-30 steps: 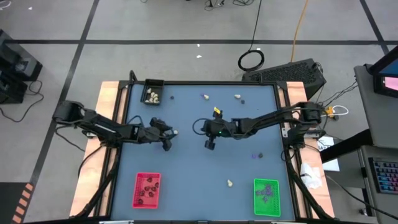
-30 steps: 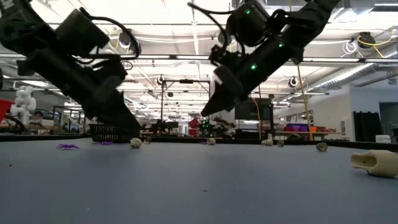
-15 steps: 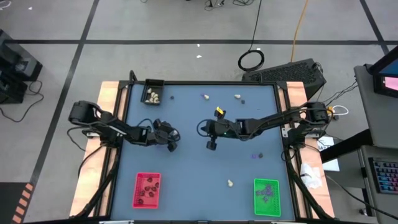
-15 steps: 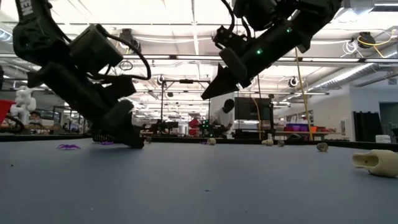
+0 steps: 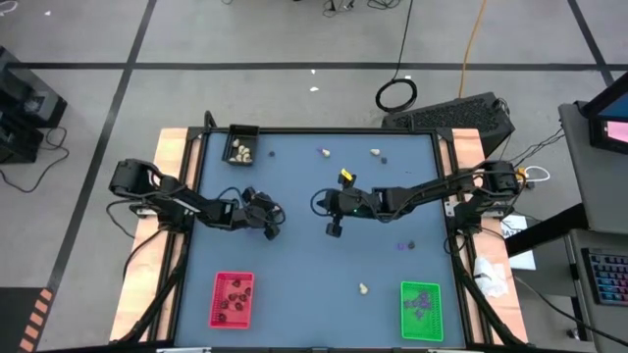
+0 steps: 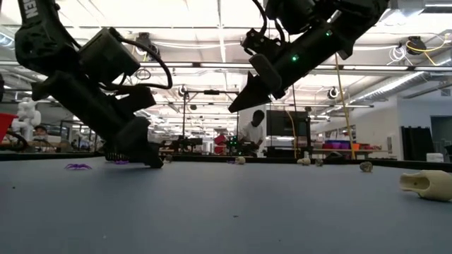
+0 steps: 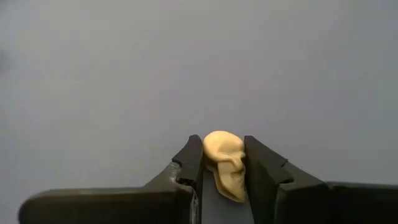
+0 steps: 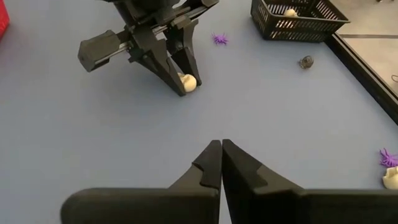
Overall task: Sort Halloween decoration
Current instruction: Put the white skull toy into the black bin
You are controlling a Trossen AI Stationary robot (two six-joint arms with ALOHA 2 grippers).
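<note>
On the blue table [image 5: 314, 284]: two dark arms meet near the middle, trinkets lying loose around them.
Left gripper [image 7: 222, 163]: down at the tabletop left of centre, its two fingers pinching a cream skull [image 7: 225, 163] between the tips; the skull sits on the surface.
Same grip from across the table: the left gripper [image 8: 184, 79] shows tilted down, the cream skull [image 8: 187, 81] at its tips.
Right gripper [image 8: 221, 163]: raised above the table's centre, fingers pressed together with nothing between them; in the overhead view it [image 5: 333, 228] hangs just right of the left one [image 5: 272, 231].
Black tray [image 5: 240, 144]: far left corner, a few cream pieces inside.
Red tray [image 5: 233, 299]: near left, dark lumps in it.
Green tray [image 5: 421, 309]: near right, dark bits in it.
Loose pieces: a cream lump [image 5: 362, 288] near the green tray, another [image 5: 374, 151] by the far edge, a purple spider [image 8: 219, 39] close to the black tray [image 8: 297, 18], a dark lump [image 8: 305, 61] beside that tray.
Background: a person [image 6: 252, 134] stands in the room beyond.
</note>
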